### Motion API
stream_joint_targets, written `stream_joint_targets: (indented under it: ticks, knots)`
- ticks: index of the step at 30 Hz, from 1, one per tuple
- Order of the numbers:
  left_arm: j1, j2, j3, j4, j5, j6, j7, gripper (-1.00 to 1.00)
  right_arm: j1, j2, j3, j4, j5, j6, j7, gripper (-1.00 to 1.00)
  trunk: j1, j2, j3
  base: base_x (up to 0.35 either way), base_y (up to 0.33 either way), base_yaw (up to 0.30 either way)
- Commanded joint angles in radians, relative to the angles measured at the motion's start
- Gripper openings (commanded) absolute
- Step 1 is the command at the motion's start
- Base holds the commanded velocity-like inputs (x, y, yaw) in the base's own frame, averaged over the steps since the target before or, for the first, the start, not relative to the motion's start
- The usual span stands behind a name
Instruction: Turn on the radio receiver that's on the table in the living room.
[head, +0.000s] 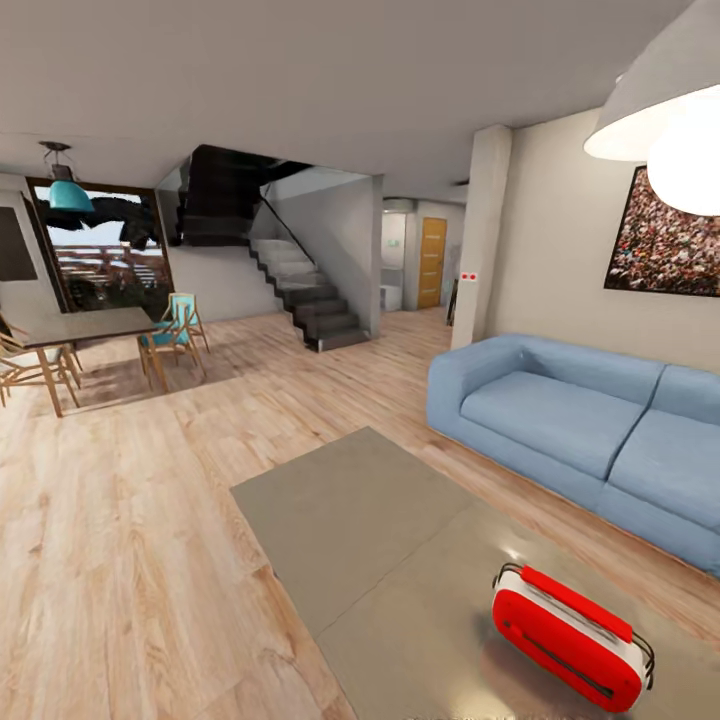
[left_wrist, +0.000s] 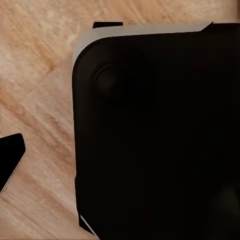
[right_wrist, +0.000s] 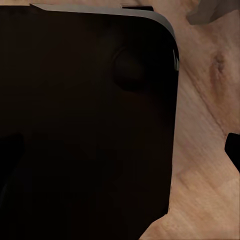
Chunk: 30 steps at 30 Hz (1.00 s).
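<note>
Standing upright near the close right corner of the glossy grey counter (head: 400, 560), the bright-red radio receiver (head: 568, 636) shows a white band along its body and a thin wire handle at each end; its dial face cannot be made out from the head view. The low counter stretches away from the camera across the light wood plank floor (head: 120, 520) of the living room, and its top reflects a dull sheen. Just beyond the counter's right side stands a blue sofa (head: 580, 420) against the beige wall, with a crowd-photo picture (head: 665, 240) hung above it and a white dome pendant lamp (head: 660, 110) close to the camera at the upper right. Farther back, a dark staircase (head: 300, 290) climbs to the left, an orange-brown door (head: 432, 262) sits in the hallway behind it, and a dining table (head: 80, 328) with wooden chairs and a teal chair (head: 175, 330) stands by a large window, under a teal hanging lamp (head: 68, 192). In the left wrist view a big black rounded body with a grey edge (left_wrist: 155, 135) covers most of the wood floor (left_wrist: 35, 100); the right wrist view shows a like black body (right_wrist: 85, 125) over the floor (right_wrist: 205, 150). I cannot tell whether either claw is wide or narrow
</note>
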Motion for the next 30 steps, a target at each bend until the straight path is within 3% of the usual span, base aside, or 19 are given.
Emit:
stream_joint_targets:
  ticks: [1, 30]
  knots:
    - [0.0, 0.0, 0.0, 0.0, 0.0, 0.0, 0.0, 1.0, 0.0, 0.0, 0.0, 0.0, 0.0, 0.0, 0.0, 1.0, 0.0, 0.0, 0.0, 0.0, 0.0, -0.286]
    - [0.0, 0.0, 0.0, 0.0, 0.0, 0.0, 0.0, 1.0, 0.0, 0.0, 0.0, 0.0, 0.002, 0.0, 0.001, 1.0, 0.0, 0.0, 0.0, 0.0, 0.0, -0.286]
